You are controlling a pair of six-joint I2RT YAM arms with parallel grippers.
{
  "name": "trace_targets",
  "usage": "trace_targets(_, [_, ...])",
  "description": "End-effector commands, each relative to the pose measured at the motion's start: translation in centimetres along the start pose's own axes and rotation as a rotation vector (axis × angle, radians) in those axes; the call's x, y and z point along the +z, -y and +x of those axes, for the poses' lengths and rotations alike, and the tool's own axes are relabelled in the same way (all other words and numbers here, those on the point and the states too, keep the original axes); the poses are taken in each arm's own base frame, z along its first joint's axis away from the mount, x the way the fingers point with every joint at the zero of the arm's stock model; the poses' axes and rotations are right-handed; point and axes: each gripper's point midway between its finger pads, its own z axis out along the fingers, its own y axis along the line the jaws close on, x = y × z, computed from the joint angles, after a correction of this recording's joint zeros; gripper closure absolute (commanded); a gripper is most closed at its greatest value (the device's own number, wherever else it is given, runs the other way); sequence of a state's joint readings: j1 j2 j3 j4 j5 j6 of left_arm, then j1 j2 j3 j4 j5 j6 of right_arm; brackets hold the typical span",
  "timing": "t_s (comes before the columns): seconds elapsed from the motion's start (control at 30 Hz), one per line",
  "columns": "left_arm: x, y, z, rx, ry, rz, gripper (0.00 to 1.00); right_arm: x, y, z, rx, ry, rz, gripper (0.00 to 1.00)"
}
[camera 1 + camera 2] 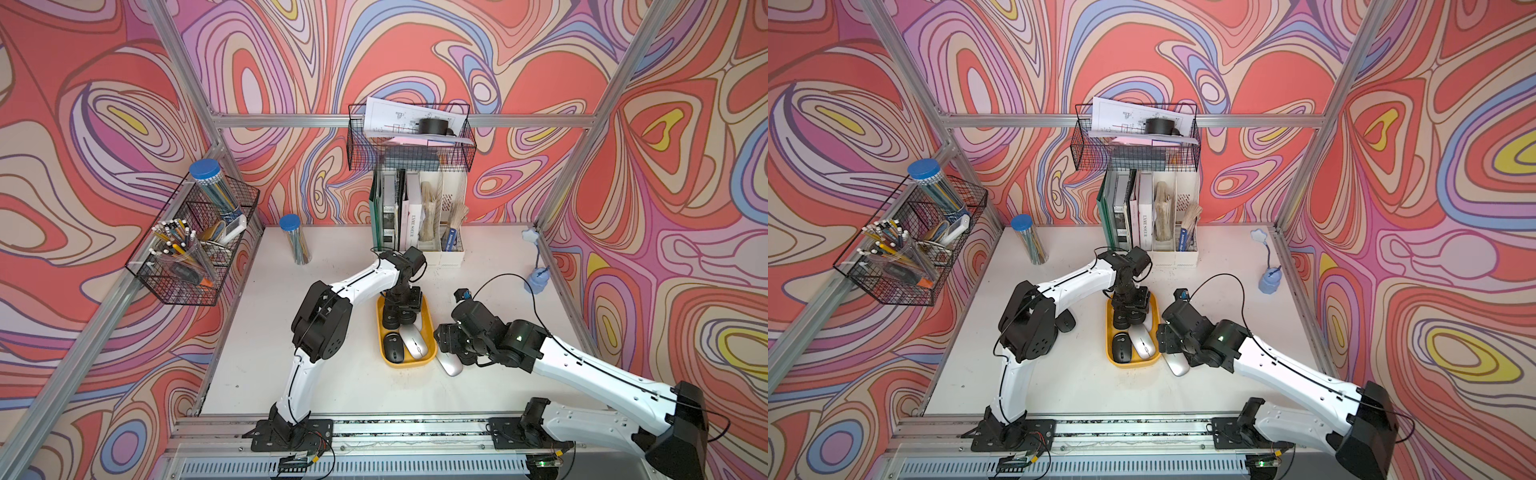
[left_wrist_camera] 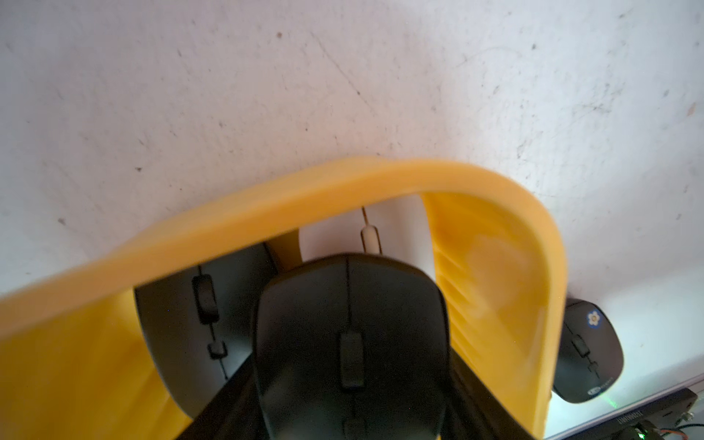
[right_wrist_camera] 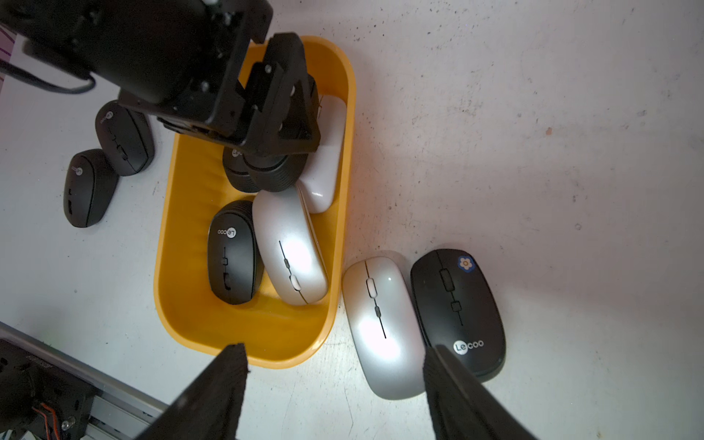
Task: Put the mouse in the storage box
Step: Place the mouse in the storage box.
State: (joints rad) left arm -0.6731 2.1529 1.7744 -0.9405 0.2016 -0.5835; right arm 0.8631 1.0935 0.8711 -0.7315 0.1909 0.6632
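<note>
The storage box is a shallow yellow tray at mid-table. Its rim shows close up in the left wrist view. My left gripper hangs over the tray's far end, shut on a black mouse. Inside the tray lie two black mice, a silver mouse and a white mouse. My right gripper is open and empty, just right of the tray's near end. A silver mouse and a black flower-sticker mouse lie below it on the table.
Two more black mice lie on the table left of the tray. A white file organizer stands at the back under a wire basket. A second wire basket, a blue-lidded tube and a small blue lamp flank the table.
</note>
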Motion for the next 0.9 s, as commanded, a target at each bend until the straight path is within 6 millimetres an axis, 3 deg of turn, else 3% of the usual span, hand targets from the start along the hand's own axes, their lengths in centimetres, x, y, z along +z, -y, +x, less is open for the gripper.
trace_targets(0.0, [0.5, -1.0, -0.3, -0.022, -0.007, -0.033, 0.35, 0.1, 0.1, -0.1, 0.004, 0.006, -0.003, 0.24])
trace_targets(0.6, [0.2, -0.9, -0.5, -0.013, 0.006, -0.021, 0.28, 0.4, -0.9, -0.1, 0.017, -0.006, -0.048, 0.24])
trace_targets(0.87, [-2.0, -0.9, -0.5, -0.007, 0.057, -0.015, 0.25, 1.6, -1.5, 0.0, 0.023, -0.011, -0.064, 0.24])
